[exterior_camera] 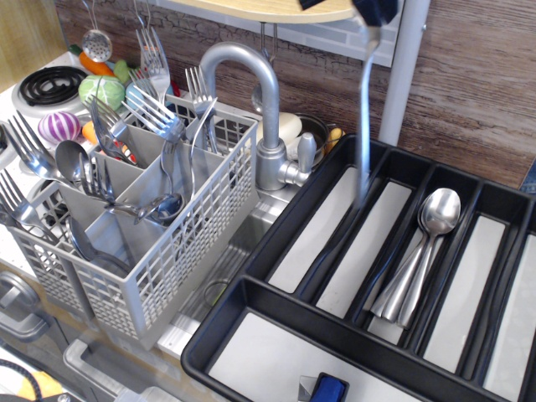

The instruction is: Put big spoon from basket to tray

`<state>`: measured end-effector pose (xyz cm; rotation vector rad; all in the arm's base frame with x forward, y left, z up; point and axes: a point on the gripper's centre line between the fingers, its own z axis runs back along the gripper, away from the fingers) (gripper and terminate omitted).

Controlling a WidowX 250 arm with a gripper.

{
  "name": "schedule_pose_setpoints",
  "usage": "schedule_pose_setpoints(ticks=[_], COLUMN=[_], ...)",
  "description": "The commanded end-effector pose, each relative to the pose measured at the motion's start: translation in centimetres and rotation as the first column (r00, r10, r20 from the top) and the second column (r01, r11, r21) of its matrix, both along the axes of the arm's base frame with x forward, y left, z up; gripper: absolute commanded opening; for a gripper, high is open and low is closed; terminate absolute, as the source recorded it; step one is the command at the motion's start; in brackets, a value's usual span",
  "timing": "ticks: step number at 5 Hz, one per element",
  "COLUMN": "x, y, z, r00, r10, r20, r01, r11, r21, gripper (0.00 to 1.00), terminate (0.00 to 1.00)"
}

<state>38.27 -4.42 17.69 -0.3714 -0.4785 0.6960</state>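
Gripper [374,10]: only its dark lower tip shows at the top edge, above the far end of the tray; closed on the upper end of the big spoon.
Big spoon [364,126]: hangs upright from the gripper, motion-blurred, handle end pointing down. Lower end sits over the far part of the tray, about at the divider between the two slots nearest the faucet. Whether it touches the tray cannot be told.
Tray [251,289]: black, long parallel slots with grey floors, one wide cross compartment at its near end.
Spoons in tray [423,251]: a small stack lying lengthwise in a middle slot, bowls toward the tray's far end, handles toward the cross compartment.
Blue object [328,389]: in the cross compartment, at the tray's near edge; partly cut off by the frame.
Basket [180,243]: light grey mesh, standing beyond the tray's left side, with the faucet between them at the back.
Basket contents: forks [151,105] upright, tines up, in the compartments far from the tray; spoons [71,159] and other cutlery leaning in the outer compartments.
Faucet [264,126]: grey gooseneck, just beside the tray's far left corner.
Toy vegetables [63,126]: behind the basket, well apart from the tray, near a black coil burner [50,84].
Wood-pattern wall [477,75]: behind the tray.
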Motion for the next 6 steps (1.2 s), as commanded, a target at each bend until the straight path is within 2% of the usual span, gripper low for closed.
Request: schedule_pose_setpoints(ticks=[1,2,3,4,5,6], x=[1.1,0.8,-0.4,-2.0,-3.1,-3.3], y=[-2.1,-3.1,-3.8,-3.8,-3.3,-3.4], z=[-0.9,-3.0,-4.3,-5.0,-6.4,-7.9], r00=[0.996,0.998,1.0,0.998,0.999,0.992], r10=[0.027,0.023,0.011,-0.021,-0.053,-0.119], r20=[0.08,0.056,-0.026,-0.052,-0.002,0.05], r01=[-0.023,-0.02,-0.012,0.018,0.053,0.118], r11=[0.998,0.998,0.999,0.998,0.994,0.993], r21=[-0.05,-0.056,-0.049,-0.06,-0.096,0.018], gripper=[0.0,0.0,0.0,0.0,0.0,0.0], terminate=[0.0,0.0,0.0,0.0,0.0,0.0])
